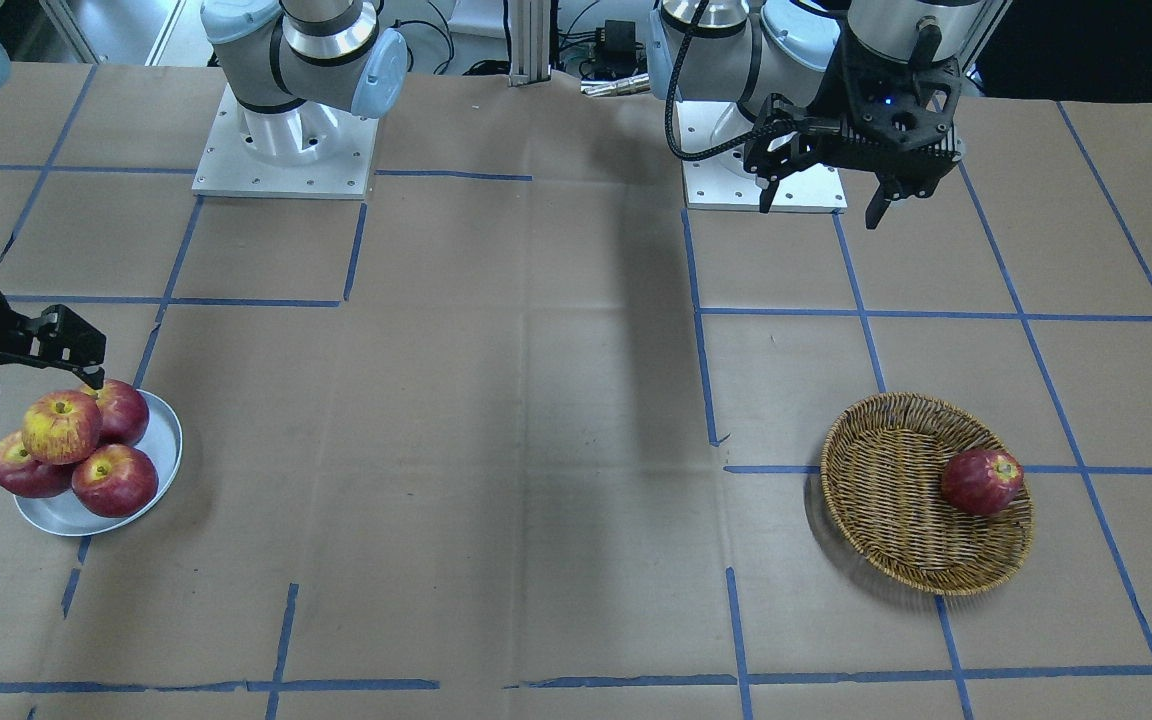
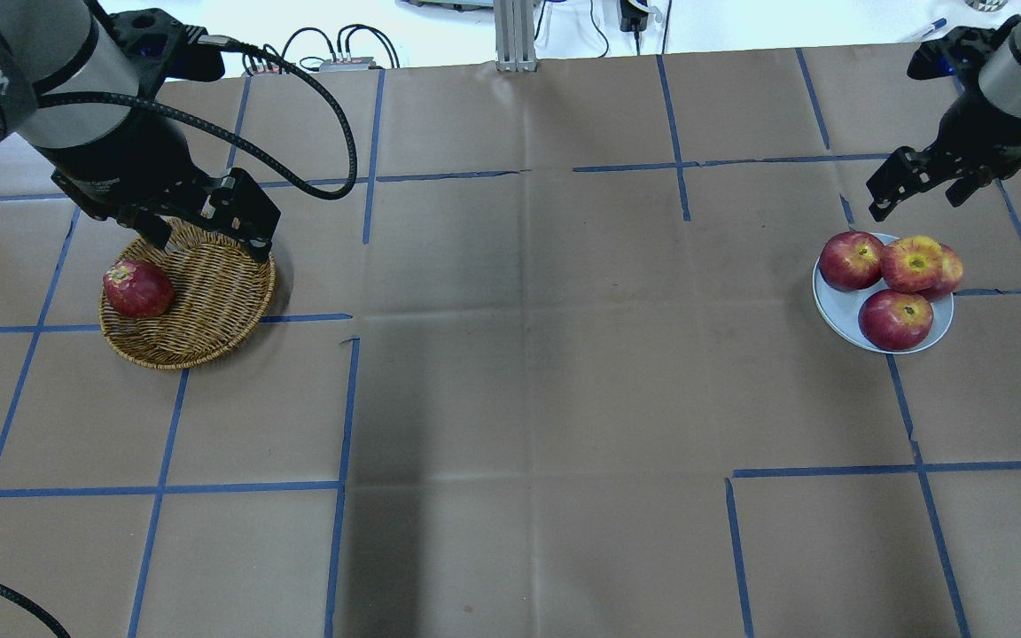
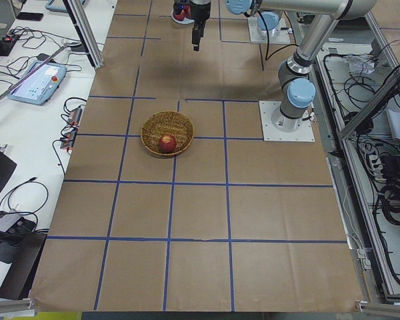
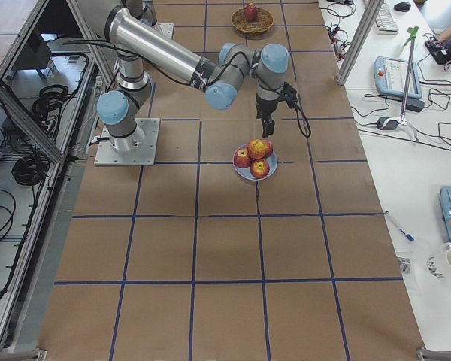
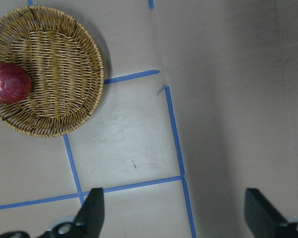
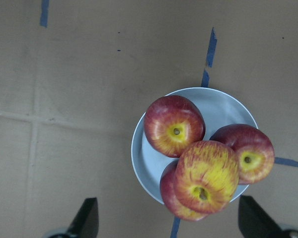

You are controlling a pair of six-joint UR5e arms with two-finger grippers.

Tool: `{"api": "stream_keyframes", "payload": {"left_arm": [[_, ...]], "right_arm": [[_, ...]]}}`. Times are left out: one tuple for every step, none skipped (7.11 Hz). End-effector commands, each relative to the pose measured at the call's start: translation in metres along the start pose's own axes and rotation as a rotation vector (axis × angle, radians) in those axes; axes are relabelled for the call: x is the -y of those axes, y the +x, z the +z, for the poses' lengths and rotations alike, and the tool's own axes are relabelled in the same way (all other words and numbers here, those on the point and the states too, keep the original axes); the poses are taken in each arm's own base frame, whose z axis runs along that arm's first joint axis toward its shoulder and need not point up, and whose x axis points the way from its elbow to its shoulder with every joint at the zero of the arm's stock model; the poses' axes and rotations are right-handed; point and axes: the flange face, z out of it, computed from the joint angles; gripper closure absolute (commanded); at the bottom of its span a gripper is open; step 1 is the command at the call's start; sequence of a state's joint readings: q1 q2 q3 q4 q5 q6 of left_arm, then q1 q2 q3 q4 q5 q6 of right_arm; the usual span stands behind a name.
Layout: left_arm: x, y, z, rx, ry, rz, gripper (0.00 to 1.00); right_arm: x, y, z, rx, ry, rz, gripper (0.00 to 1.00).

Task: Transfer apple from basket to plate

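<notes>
Apple (image 1: 61, 427), yellow streaked with red-orange, lay on the plate (image 1: 168, 440), stacked on top of three dark red apples (image 1: 114, 480) and touching them. The plate sat on the paper-covered table (image 1: 536, 450) at the robot's right end. The right gripper (image 2: 918, 199) hung above the plate's robot-side edge with its jaws wide apart and nothing between them; in the right wrist view both fingers (image 6: 87, 218) framed the stack from above, clear of the fruit. The basket (image 1: 896, 500) stood well apart at the robot's left end and held one dark red apple (image 1: 981, 482) against its outer wall. The left gripper (image 1: 821, 210) was raised above the table on the robot's side of the basket, jaws fully spread and empty; in the left wrist view the basket lay off to one side of the fingers.
</notes>
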State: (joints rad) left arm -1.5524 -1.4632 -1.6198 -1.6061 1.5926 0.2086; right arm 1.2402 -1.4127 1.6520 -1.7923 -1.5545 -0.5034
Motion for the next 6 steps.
{"api": "stream_keyframes", "payload": {"left_arm": [[0.0, 0.0, 0.0, 0.001, 0.0, 0.0, 0.01], [0.0, 0.001, 0.0, 0.0, 0.0, 0.002, 0.01], [0.0, 0.001, 0.0, 0.001, 0.0, 0.002, 0.01], [0.0, 0.0, 0.0, 0.001, 0.0, 0.0, 0.01], [-0.001, 0.0, 0.0, 0.0, 0.0, 0.0, 0.01], [0.0, 0.0, 0.0, 0.001, -0.002, 0.0, 0.01]], "right_arm": [[-0.01, -0.078, -0.047, 0.014, -0.037, 0.06, 0.0], [-0.014, -0.144, -0.057, -0.002, -0.032, 0.063, 0.0], [-0.017, -0.181, -0.06, -0.002, -0.024, 0.073, 0.0], [-0.026, -0.195, -0.07, -0.005, -0.006, 0.06, 0.0], [-0.033, -0.195, -0.074, -0.012, -0.001, 0.059, 0.0], [-0.036, -0.195, -0.069, -0.014, -0.012, 0.061, 0.0]]}}
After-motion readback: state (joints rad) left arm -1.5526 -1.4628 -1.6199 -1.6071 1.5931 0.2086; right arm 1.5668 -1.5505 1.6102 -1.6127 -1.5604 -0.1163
